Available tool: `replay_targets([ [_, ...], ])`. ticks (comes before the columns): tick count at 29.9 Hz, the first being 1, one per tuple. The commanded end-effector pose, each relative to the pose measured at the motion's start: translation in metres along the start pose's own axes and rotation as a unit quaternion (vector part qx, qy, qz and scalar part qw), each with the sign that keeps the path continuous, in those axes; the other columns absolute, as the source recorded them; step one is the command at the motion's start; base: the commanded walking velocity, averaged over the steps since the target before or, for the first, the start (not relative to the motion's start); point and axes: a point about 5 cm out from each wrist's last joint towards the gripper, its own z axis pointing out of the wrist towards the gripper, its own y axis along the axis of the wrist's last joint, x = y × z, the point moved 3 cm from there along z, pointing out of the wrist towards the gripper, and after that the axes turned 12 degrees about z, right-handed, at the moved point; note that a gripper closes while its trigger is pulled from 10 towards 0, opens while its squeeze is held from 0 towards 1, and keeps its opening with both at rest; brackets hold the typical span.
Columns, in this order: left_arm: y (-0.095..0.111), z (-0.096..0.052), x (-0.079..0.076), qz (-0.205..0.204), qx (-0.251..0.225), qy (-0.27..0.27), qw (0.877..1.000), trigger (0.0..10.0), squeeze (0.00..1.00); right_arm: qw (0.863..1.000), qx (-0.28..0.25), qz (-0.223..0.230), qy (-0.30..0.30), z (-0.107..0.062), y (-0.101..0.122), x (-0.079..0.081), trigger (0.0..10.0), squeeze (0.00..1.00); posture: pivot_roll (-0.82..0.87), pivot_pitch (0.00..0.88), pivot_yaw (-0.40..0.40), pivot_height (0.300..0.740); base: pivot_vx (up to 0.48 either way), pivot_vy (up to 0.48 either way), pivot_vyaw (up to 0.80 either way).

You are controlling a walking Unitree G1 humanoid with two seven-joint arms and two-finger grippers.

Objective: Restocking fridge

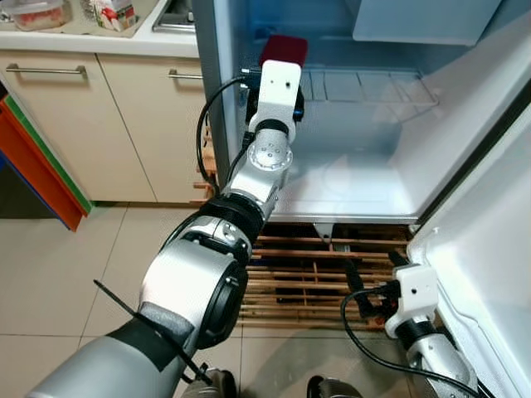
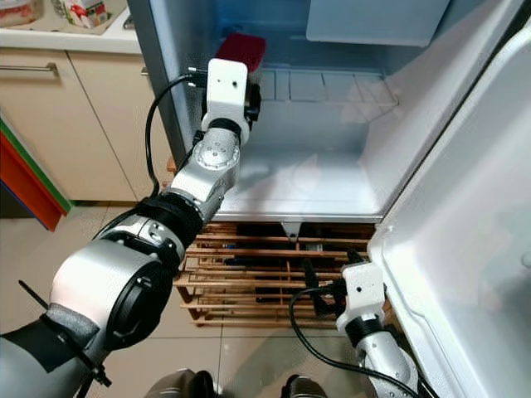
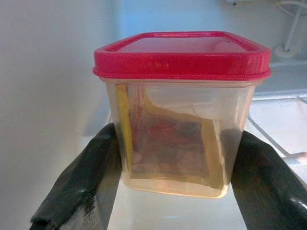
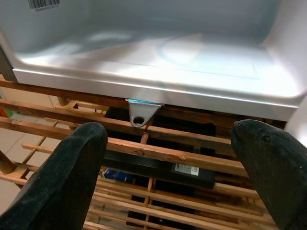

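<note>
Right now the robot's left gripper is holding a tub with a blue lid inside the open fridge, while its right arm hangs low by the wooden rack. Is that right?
Not quite: the lid is red, not blue, as the left wrist view shows plainly. The rest holds: the left gripper grips the clear tub inside the open fridge, and the right gripper hangs low, open, by the wooden rack.
</note>
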Motion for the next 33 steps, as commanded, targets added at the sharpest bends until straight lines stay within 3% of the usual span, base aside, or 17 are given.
replay_targets([
  [1, 0.011, 0.004, 0.002, 0.009, -0.007, 0.004, 1.0, 10.0, 1.0, 1.0, 0.001, -0.002, 0.0, -0.002, 0.003, -0.001, 10.0, 0.0, -0.14, 0.125, -0.003, 0.74, 0.0, 0.0, 0.0],
  [11, 0.01, 0.003, -0.004, 0.002, 0.0, -0.006, 1.0, 10.0, 1.0, 1.0, 0.004, -0.001, 0.0, -0.001, 0.003, -0.001, 10.0, 0.0, -0.14, 0.12, -0.003, 0.74, 0.0, 0.0, 0.0],
  [22, 0.018, -0.003, -0.025, -0.017, -0.007, -0.037, 0.999, 10.0, 1.0, 1.0, 0.005, -0.001, 0.001, 0.001, 0.003, 0.001, 10.0, 0.0, -0.14, 0.11, 0.0, 0.74, 0.0, 0.0, 0.0],
  [25, 0.015, -0.006, -0.03, 0.0, -0.009, -0.043, 0.999, 10.0, 1.0, 1.0, 0.004, -0.001, 0.003, 0.003, 0.004, 0.002, 10.0, 0.0, -0.13, 0.102, -0.002, 0.74, 0.0, 0.0, 0.0],
  [26, 0.012, -0.006, -0.03, 0.004, -0.006, -0.043, 0.999, 10.0, 0.7, 1.0, 0.003, 0.001, 0.004, 0.004, 0.005, 0.003, 10.0, 0.0, -0.13, 0.101, -0.002, 0.74, 0.0, 0.0, 0.0],
  [27, 0.008, -0.007, -0.03, 0.005, -0.003, -0.042, 0.999, 10.0, 0.0, 1.0, 0.001, 0.004, 0.007, 0.004, 0.005, 0.003, 10.0, 0.0, -0.12, 0.101, -0.001, 0.74, 0.0, 0.0, 0.0],
  [33, 0.006, -0.005, -0.023, 0.014, -0.006, -0.036, 0.999, 10.0, 0.0, 1.0, -0.008, 0.009, 0.023, 0.004, 0.013, 0.006, 10.0, 0.0, -0.12, 0.094, -0.003, 0.74, 0.0, 0.0, 0.0],
])
